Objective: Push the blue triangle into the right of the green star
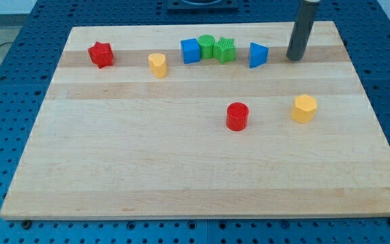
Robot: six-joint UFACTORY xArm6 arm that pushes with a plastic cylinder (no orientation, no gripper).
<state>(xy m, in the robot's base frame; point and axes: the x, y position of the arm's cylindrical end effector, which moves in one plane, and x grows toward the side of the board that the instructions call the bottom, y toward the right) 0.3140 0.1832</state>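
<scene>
- My tip (294, 58) rests on the wooden board (181, 169), just at 3 o'clock of the blue plastic triangle (258, 55), apart from it.
- No gripper fitted; bare rod only.
- Triangle sits near the green plastic star (225, 50), at its 3 o'clock, not touching.

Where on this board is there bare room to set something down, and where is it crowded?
Free: the whole strip below the red cylinder and yellow hexagon, and the left middle under the red star and yellow block. Crowded: the top row, blue cube, green cylinder, green star, blue triangle, my tip.
</scene>
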